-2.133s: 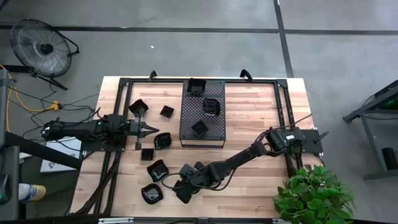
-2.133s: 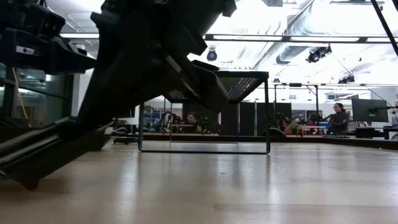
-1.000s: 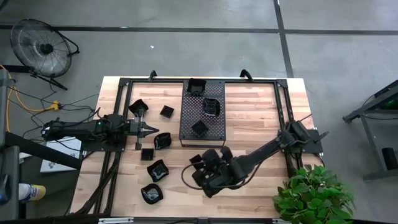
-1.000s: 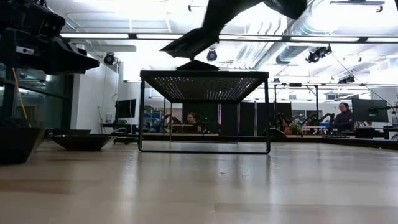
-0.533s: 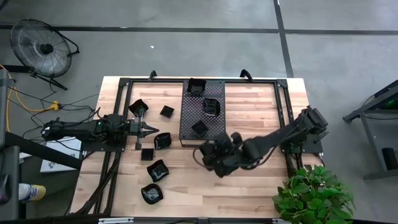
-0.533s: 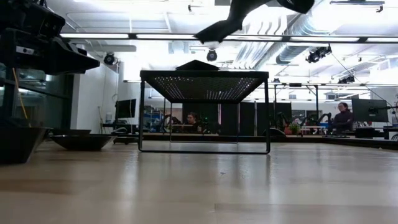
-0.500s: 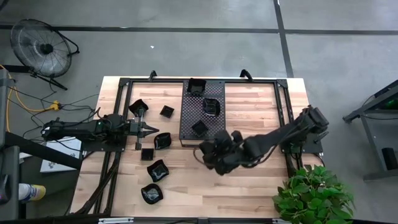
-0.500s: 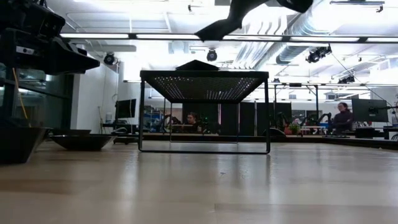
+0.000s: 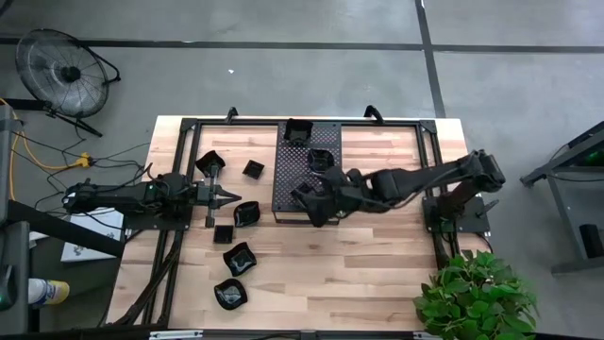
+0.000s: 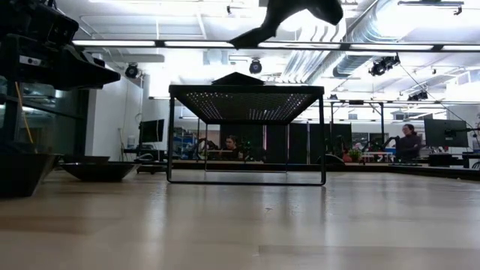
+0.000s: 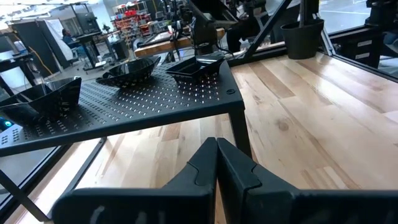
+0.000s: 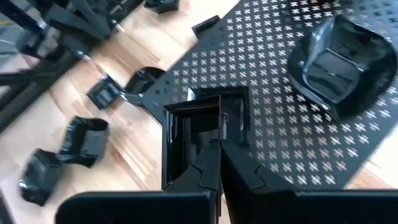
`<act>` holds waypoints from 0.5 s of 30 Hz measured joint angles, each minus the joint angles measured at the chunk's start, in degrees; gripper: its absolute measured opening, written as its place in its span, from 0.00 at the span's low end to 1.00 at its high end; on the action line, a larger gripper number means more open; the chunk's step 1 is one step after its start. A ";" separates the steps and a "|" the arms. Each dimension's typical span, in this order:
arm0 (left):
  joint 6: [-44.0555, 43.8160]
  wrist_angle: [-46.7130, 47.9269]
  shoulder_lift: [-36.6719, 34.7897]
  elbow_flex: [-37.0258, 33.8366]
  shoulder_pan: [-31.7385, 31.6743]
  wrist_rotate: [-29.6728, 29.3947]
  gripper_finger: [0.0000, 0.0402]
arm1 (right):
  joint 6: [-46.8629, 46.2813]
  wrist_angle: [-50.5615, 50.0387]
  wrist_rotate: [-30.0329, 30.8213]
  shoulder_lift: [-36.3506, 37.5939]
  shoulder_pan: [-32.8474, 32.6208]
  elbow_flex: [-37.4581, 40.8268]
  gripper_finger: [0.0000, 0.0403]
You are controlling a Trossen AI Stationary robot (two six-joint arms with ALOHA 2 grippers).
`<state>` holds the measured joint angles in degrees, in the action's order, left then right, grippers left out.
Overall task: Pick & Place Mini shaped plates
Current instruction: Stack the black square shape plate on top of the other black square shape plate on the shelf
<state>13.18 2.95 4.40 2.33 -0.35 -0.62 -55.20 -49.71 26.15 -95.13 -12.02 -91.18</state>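
Note:
My right gripper point(image 9: 318, 202) hovers over the near edge of the perforated black tray point(image 9: 326, 137), shut on a small square black dish point(image 12: 196, 134). The low view shows that dish point(image 10: 251, 37) tilted, high above the tray top. Three more mini plates point(image 9: 298, 132) point(image 9: 322, 161) rest on the tray; the rounded one point(image 12: 339, 62) lies beyond the held dish. Several others point(image 9: 239, 257) lie on the wood left of the tray. My left gripper point(image 9: 236, 195) waits shut and level at the table's left. My right gripper pinches the square dish by one side wall point(image 12: 221, 124) between its two fingers, which slant down from the table's right. The dish is lifted clear above the tray's near part and hangs tilted.
A black metal frame point(image 9: 429, 179) runs along the table's edges. Loose dishes point(image 9: 229, 294) point(image 9: 209, 161) point(image 9: 252, 169) are scattered on the left half. A potted plant point(image 9: 472, 293) stands at the near right corner. Bare wood point(image 9: 377, 274) lies near the front right.
My right gripper has carried the dish up and toward the table's far edge, from over the wood near the table's middle to above the tray's near edge, turning as it went. It has stayed shut on the dish.

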 joint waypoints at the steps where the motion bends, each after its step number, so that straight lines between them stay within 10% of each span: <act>1: 0.00 0.01 0.00 0.00 -0.01 0.00 0.00 | 0.30 0.57 -0.56 0.00 0.72 0.00 0.00; 15: -0.01 0.01 -0.01 0.00 0.01 0.00 0.00 | 7.56 8.84 -9.77 -0.04 7.77 4.33 0.00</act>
<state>13.17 2.96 4.40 2.33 -0.34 -0.62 -47.64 -40.87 16.38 -95.18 -4.26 -86.84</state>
